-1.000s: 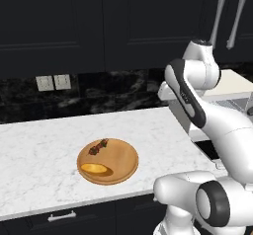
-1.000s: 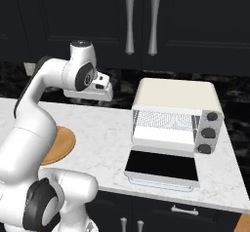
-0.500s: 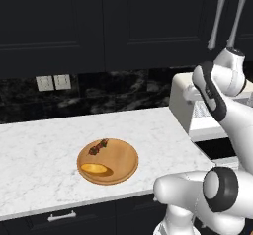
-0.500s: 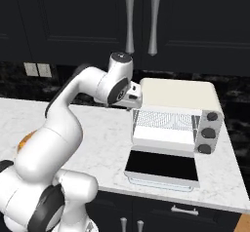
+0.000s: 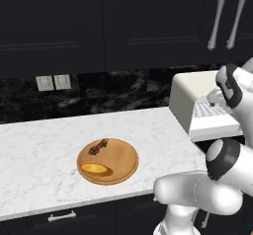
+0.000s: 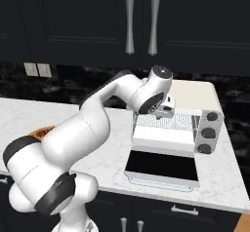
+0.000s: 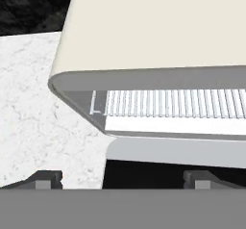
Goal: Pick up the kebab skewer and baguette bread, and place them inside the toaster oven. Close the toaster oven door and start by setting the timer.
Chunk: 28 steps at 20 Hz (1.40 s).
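Note:
The kebab skewer and the golden baguette bread lie on a round wooden board, skewer at the back, loaf at the front left. The cream toaster oven stands at the counter's right end. Its door lies dropped open and flat, dark glass up. My gripper hovers at the upper left of the oven's mouth, far right of the board. In the hand view the gripper is open and empty, looking onto the wire rack and the oven top.
Three round knobs run down the oven's right side. A black backsplash with wall sockets and dark upper cabinets with silver handles stand behind. My own arm hides most of the board in the right base view.
The arm has swung right, from over the middle of the counter to the oven's open front. The gripper has stayed open; skewer and bread have not moved.

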Tool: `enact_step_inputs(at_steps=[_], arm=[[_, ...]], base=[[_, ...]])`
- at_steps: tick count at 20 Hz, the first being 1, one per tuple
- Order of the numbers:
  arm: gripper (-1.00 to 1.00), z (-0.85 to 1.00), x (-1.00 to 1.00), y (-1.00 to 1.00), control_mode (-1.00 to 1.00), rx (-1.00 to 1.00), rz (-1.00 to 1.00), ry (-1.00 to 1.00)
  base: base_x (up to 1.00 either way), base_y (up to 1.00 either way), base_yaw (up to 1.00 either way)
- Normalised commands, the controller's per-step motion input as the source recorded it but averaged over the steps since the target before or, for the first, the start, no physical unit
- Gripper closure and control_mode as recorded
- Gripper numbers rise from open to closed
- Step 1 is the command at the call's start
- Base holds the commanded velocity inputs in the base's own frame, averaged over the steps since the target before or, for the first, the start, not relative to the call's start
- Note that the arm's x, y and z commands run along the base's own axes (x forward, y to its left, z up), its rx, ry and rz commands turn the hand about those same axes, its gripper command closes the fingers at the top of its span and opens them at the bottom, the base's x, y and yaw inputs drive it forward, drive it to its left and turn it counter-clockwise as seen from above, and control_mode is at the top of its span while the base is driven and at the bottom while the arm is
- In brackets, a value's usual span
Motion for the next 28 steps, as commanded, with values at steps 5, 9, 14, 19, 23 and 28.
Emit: enact_step_inputs(at_steps=[5,9,14,19,23,28], arm=[[-1.00,-0.55,-0.72,-0.71,-1.00,-0.02,-0.05,-0.28],[-1.00,-0.72,-0.02,0.00,-1.00,-0.10,-0.26,-0.22],[-1.00,-0.25,0.37,-0.27,-1.00,-0.01,-0.29,-0.09],[-1.00,0.08,-0.02,-0.56,-1.00,0.01,-0.08,-0.28],[-1.00,0.16,-0.14,-0.35,-1.00,0.01,0.13,-0.38],[-1.00,0.01,-0.05,-0.06,-1.00,-0.06,0.07,-0.24]], base=[[0.00,0.00,0.00],[0.00,0.00,0.00],[0.00,0.00,0.00],[0.00,0.00,0.00],[0.00,0.00,0.00],[0.00,0.00,0.00]])
